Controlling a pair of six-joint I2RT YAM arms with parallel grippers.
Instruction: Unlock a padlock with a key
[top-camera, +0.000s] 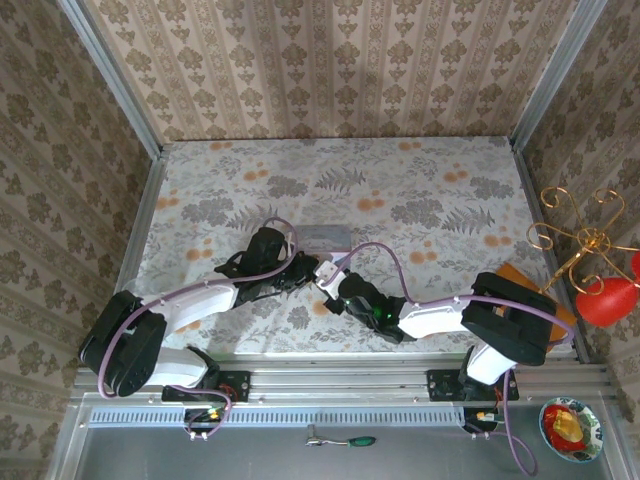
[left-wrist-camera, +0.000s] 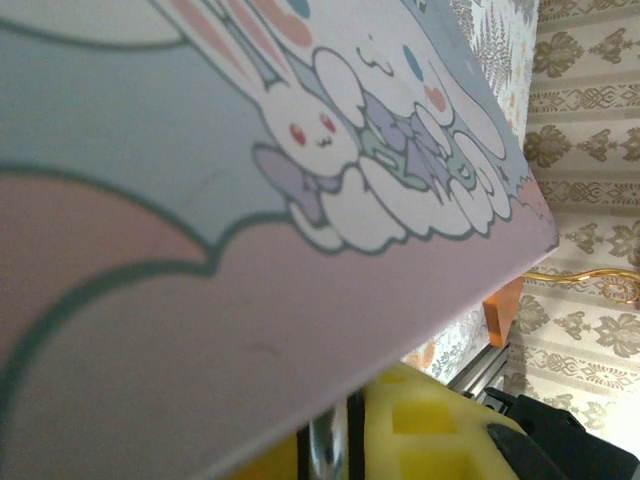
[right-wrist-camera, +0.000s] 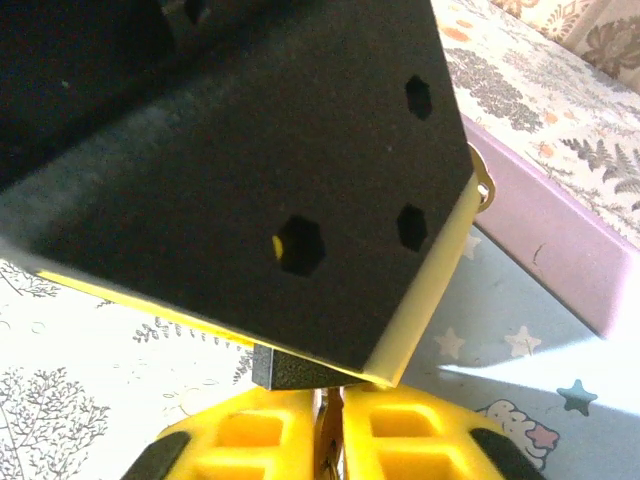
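Engagement stage of the unlocking, with both arms converged near the middle of the table (top-camera: 440, 180). Seen from above, the left gripper (top-camera: 303, 270) reaches in from 8 o'clock and the right gripper (top-camera: 333, 292) from 4 o'clock, and their tips meet just at 6 o'clock of the pale tin (top-camera: 325, 238). Right wrist view: the yellow fingers (right-wrist-camera: 240, 435) are pressed almost together on a thin sliver, judged to be the key (right-wrist-camera: 326, 425) (too little of it shows to be certain). Touching their tips at 12 o'clock sits a small dark block, taken for the padlock (right-wrist-camera: 292, 368), tucked under the black body of the other arm's gripper. Left wrist view: the fingers close about a slim silvery metal piece (left-wrist-camera: 320, 450), possibly the padlock's shackle, though this cannot be told; the tin's cartoon-printed face lies close above. Judged step: key seated at or in the keyway, turn not yet made. The next move calls for a rotation of the right wrist about the key's axis while the left holds the body steady, then a pull to free the shackle. Any sideways load risks slipping so thin a key from the pads.
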